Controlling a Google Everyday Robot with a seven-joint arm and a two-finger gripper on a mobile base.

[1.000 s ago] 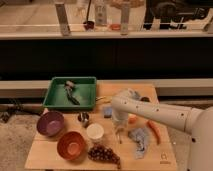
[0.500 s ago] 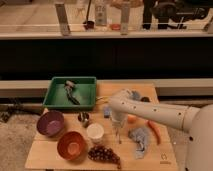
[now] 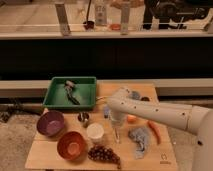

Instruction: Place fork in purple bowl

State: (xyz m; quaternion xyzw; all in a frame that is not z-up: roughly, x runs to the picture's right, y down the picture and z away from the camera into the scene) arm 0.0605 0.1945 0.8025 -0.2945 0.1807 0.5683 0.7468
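The purple bowl [image 3: 50, 123] stands at the left of the wooden table, apart from the gripper. My white arm reaches in from the right and bends down. My gripper [image 3: 117, 131] points down over the table's middle, just right of the white cup [image 3: 95, 132]. A slim pale sliver [image 3: 118, 140] under the gripper may be the fork; I cannot tell whether it is held or lies on the table.
A green tray [image 3: 55, 102] at the back left holds dark utensils [image 3: 70, 93]. An orange bowl [image 3: 71, 145], a small metal cup [image 3: 83, 118], grapes [image 3: 104, 154], a grey cloth [image 3: 140, 140], a carrot [image 3: 153, 131] and an orange [image 3: 131, 119] lie around.
My arm and gripper have shifted slightly to the left, towards the white cup. Nothing else on the table has moved.
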